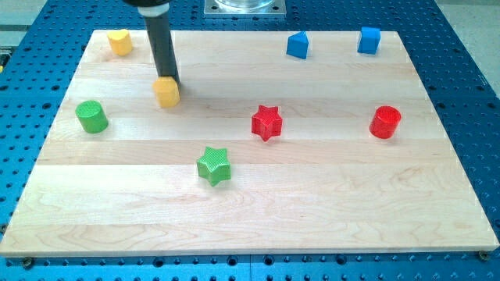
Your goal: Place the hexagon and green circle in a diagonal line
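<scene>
A yellow hexagon block (167, 92) sits at the upper left of the wooden board. My tip (169, 79) rests right against its top side, touching it. A green circle block (91, 116) lies to the left and a little below the hexagon, near the board's left edge, apart from the tip.
A yellow block (119, 41) sits in the top left corner. A green star (213, 165) and a red star (266, 122) lie near the middle. A red circle (385, 122) is at the right. Two blue blocks (297, 45) (369, 40) sit along the top edge.
</scene>
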